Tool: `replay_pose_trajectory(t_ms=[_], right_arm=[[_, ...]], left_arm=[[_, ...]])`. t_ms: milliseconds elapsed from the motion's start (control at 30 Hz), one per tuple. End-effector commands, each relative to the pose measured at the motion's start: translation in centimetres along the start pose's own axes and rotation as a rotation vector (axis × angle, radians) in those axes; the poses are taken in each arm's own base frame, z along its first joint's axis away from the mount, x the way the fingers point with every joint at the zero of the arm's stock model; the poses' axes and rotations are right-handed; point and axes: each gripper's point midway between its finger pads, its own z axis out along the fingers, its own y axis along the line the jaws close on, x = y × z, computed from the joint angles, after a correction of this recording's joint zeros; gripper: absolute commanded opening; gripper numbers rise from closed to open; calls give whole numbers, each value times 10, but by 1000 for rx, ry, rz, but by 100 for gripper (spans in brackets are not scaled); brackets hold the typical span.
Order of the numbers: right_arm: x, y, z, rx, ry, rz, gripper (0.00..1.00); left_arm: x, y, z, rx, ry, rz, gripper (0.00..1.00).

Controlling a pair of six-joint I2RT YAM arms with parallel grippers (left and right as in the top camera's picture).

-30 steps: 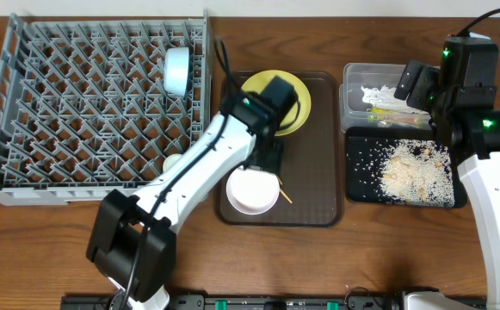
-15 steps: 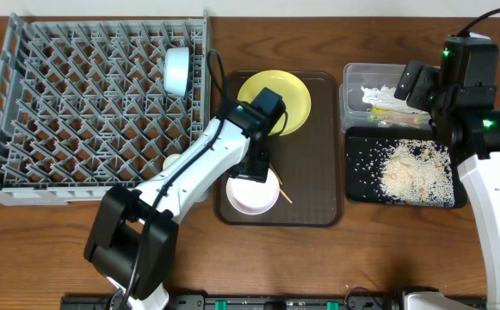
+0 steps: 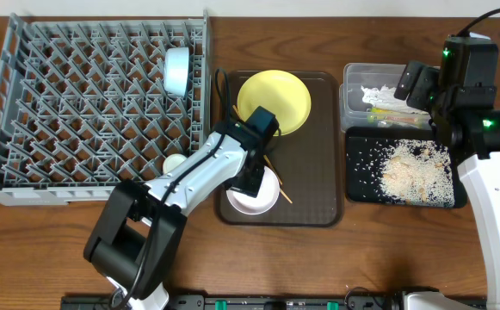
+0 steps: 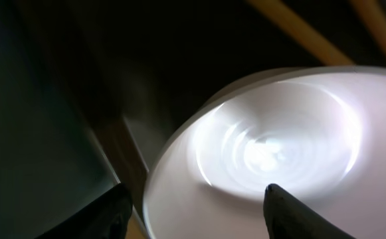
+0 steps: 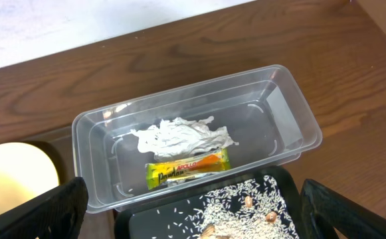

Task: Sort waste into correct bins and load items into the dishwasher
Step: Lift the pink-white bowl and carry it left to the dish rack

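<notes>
A: Dark wooden table point(image 3: 318, 250), seen from above. What sits where?

B: On its left is a large square grey plastic dish rack point(image 3: 77, 112). A light blue bowl point(image 3: 177, 69) stands on edge among the pegs near the rack's right side. A small white cup point(image 3: 174, 162) shows at the near right corner, partly behind the left arm.

A: And the middle?

B: A brown rectangular serving tray point(image 3: 314, 172) carries a round yellow plate point(image 3: 280, 99) at the back and a round white bowl point(image 3: 254, 202) at the front. Two thin wooden chopsticks point(image 4: 299, 30) lie beside the bowl.

A: The left gripper point(image 4: 199, 209)?

B: Low over the white bowl. Its jaws stand partly apart across the rim, one finger outside the wall and the other over the hollow. Neither visibly presses the bowl, so nothing is held.

A: The right gripper point(image 5: 193, 216)?

B: Spread wide and empty, hanging above a clear rectangular plastic tub point(image 5: 292, 113). Inside lie white crumpled paper point(image 5: 179, 138) and a small green-and-orange snack wrapper point(image 5: 187, 167).

A: The rice?

B: Whitish-beige rice-like scraps point(image 3: 413, 172) are heaped on a flat black rectangular tray point(image 3: 354, 185), just in front of the tub.
</notes>
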Motion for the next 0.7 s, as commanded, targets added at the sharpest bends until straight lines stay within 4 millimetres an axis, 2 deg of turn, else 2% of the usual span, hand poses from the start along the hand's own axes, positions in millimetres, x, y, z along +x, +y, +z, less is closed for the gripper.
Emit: replay_pose_trajectory(t_ms=[0, 267, 433, 533, 667], right_arm=[[-3, -6, -1, 21, -12, 19, 99], [-3, -6, -1, 21, -12, 19, 99], [-3, -6, -1, 21, -12, 19, 99], [-3, -6, -1, 21, -12, 19, 99], [-3, -6, -1, 21, -12, 19, 99]], left_arm=[[8, 4, 9, -9, 21, 17, 60], [13, 1, 13, 11, 36, 16, 44], [10, -9, 13, 68, 28, 15, 25], [9, -9, 13, 68, 25, 15, 8], [9, -9, 13, 67, 25, 14, 8]])
